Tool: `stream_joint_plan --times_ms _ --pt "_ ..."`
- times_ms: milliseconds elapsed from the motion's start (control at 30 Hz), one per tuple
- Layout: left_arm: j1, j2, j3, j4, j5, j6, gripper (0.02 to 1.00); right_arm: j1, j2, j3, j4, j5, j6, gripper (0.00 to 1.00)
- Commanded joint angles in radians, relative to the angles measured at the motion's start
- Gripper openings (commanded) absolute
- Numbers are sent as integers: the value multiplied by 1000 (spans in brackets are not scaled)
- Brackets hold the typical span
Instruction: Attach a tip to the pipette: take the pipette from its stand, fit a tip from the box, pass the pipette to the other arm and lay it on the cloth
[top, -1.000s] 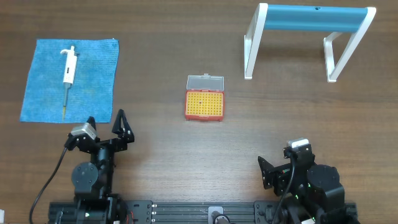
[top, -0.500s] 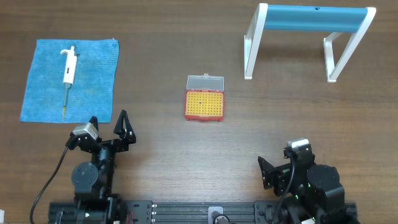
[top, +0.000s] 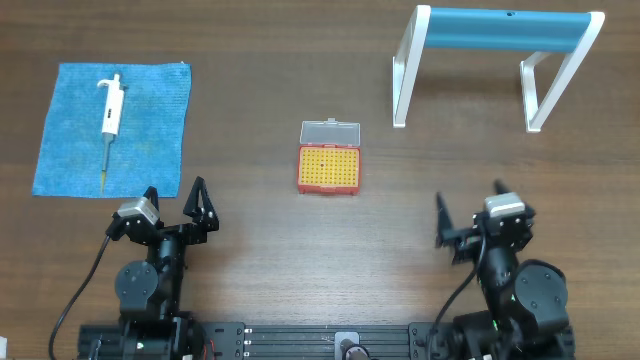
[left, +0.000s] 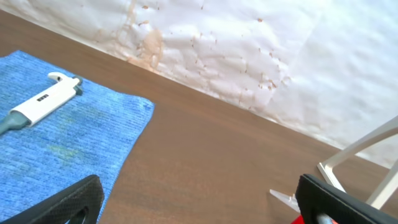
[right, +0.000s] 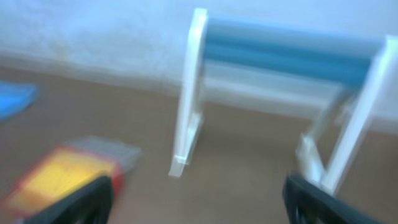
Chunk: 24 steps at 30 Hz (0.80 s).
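Pipette (top: 109, 112) lies flat on the blue cloth (top: 150, 130), which is spread toward the far left corner of the bench (top: 300, 240). Its white body sits in the cloth's far middle part, thumb button toward the far edge, shaft running toward the near edge. A thin yellowish tip appears to be fitted on the end of the shaft, though it is too fine to be sure. In the left wrist view the pipette (left: 40, 106) rests on the cloth (left: 74, 149) with nothing touching it.

The tip box (top: 329, 168) stands about mid-bench, its clear lid folded back toward the far edge and the yellow tip rack exposed inside the orange-red base. The stand (top: 500, 28), white legs under a blue crossbar, is at the far right corner, well apart from the box.

The left gripper (top: 172, 188) is just beside the cloth's near right corner, its fingers spread wide and holding nothing; its own view shows the same wide gap (left: 198, 186). The right gripper (top: 467, 192) is over bare wood toward the near right of the bench, also wide apart and empty (right: 199, 186). Its blurred view faces the stand (right: 292, 59) and the tip box (right: 59, 174).
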Motion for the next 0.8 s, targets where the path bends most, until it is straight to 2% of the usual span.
stream_joint_plan --times_ms 33,100,300,500,800 --pt "6 -10 -3 -6 9 17 996 -102 -23 -282 350 21 -154 877" --pt "6 -10 -3 -6 9 17 996 -102 -70 -390 439 21 -154 879" --pt "6 -10 -3 -6 9 17 996 -135 -174 -401 229 17 -155 879" --pt "6 -10 -3 -6 9 17 998 -197 -174 -401 232 -2 -154 879" --pt "6 -10 -3 -6 9 17 998 -200 -174 -401 232 -2 -154 879"
